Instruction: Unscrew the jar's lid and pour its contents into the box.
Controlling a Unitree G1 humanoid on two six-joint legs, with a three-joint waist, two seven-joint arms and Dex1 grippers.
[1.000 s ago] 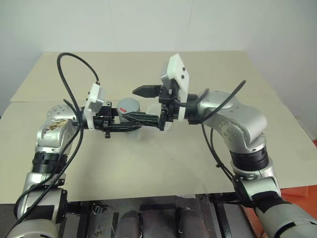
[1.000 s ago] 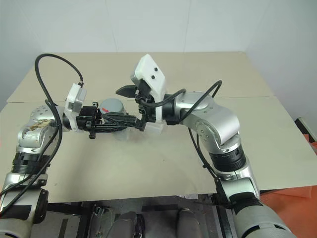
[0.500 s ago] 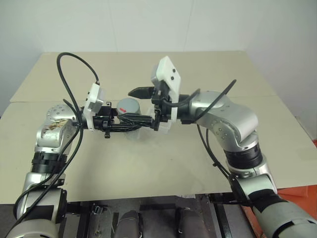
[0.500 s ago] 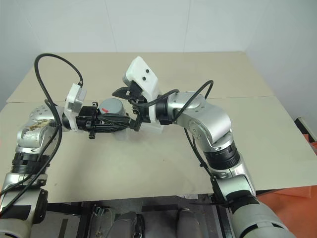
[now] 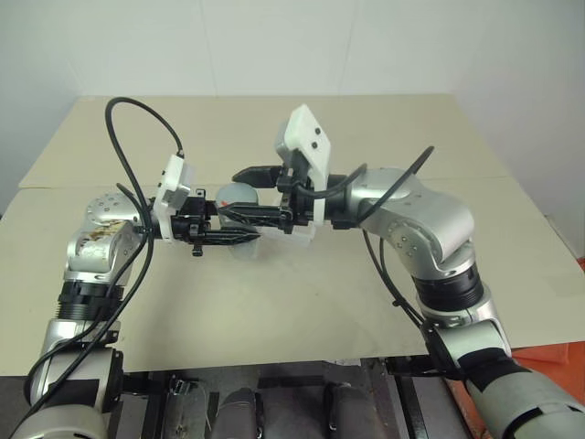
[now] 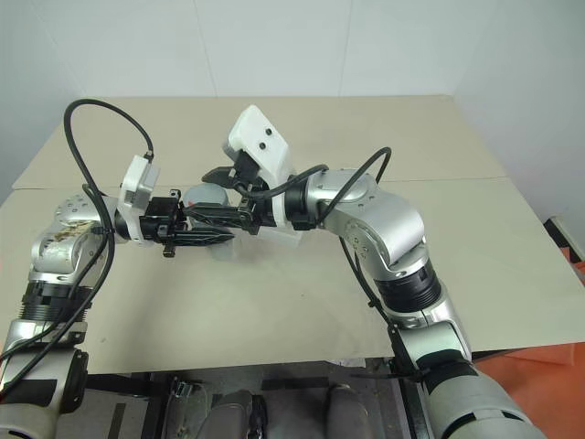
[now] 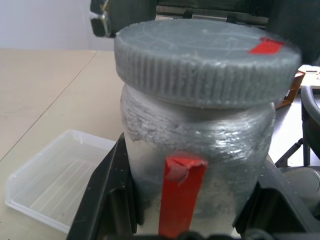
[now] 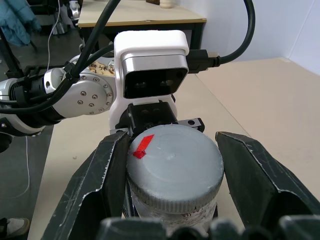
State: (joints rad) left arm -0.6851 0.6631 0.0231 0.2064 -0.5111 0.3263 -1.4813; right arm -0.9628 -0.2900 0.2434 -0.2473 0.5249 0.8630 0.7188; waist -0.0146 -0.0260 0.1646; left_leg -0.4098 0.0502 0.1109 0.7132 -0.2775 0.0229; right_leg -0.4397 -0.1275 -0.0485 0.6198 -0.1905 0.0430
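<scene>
Jaws of both grippers clamp jar [image 7: 197, 150] and lid [image 8: 172, 170]; left wrist view adds box [image 7: 55, 177].

The small silvery-grey jar with the red stripe [image 7: 200, 165] was hemmed in at the middle of the beige table [image 5: 302, 302]: the left gripper [image 5: 239, 236] reached in from nine o'clock, its black fingers [image 7: 107, 200] clamped on the jar's sides. The right gripper [image 5: 253, 194] came in from three o'clock, its fingers [image 8: 102, 175] pressed against the round ribbed grey lid [image 8: 174, 170]. The shallow clear plastic box [image 7: 55, 187] sat on the table just beside the jar. Wide bare table lay toward twelve and six o'clock.
</scene>
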